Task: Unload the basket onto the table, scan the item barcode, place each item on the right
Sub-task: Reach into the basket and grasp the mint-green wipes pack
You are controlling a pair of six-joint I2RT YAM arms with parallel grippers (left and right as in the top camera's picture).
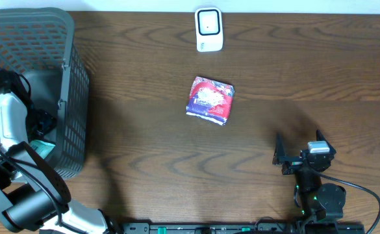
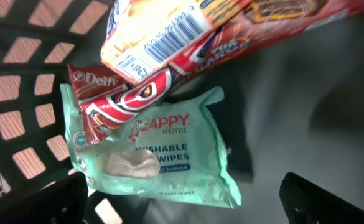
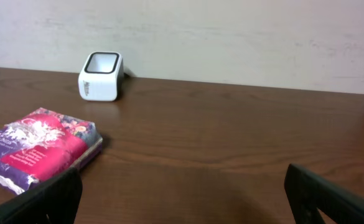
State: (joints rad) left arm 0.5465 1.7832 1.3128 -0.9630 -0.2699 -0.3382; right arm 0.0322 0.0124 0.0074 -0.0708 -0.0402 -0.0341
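The left gripper [image 2: 182,186] is hanging wide open in the basket [image 1: 76,97] above the wipes pack [image 2: 163,155], holding nothing. The right gripper [image 3: 182,186] is gaping empty near the purple packet [image 1: 210,99], which is lying on the table [image 1: 306,71] before the scanner [image 1: 209,29].

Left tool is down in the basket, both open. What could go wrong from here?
1. The snack packs lie stacked across the wipes pack; the open left tool may pinch two items.
2. The basket wall stands close around the left arm; lifting out might snag it.
3. The purple packet lies in front of the scanner and could get knocked during a scan.
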